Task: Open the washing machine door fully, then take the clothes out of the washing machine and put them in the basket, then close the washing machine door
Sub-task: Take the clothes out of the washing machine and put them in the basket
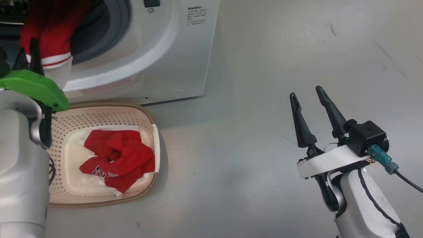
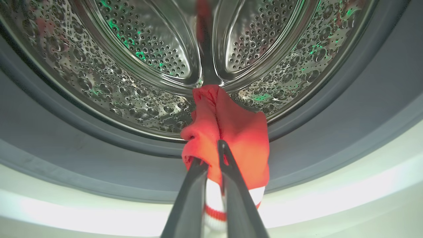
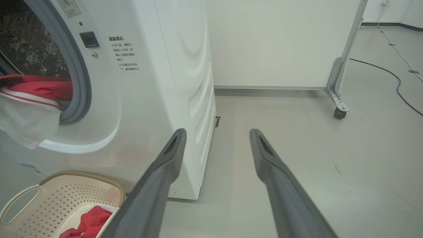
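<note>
Left pincer (image 2: 210,153): clenching the red garment (image 2: 238,132) at the drum mouth (image 2: 132,109).
Right pincer (image 1: 306,92): hanging released over the floor (image 1: 264,49).
Doing it well: drawing it clear over the grey seal (image 2: 99,158) before lowering above the basket (image 1: 155,132).

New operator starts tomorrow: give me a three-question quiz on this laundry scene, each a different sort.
1. True or false: the left gripper is shut on a red garment with white trim at the mouth of the white front-loading washing machine.
2. Which is open and empty? A left gripper; B right gripper.
3. Fill in: a second red garment lies in the cream perforated plastic ____.
Key: 1 true; 2 B; 3 basket.
</note>
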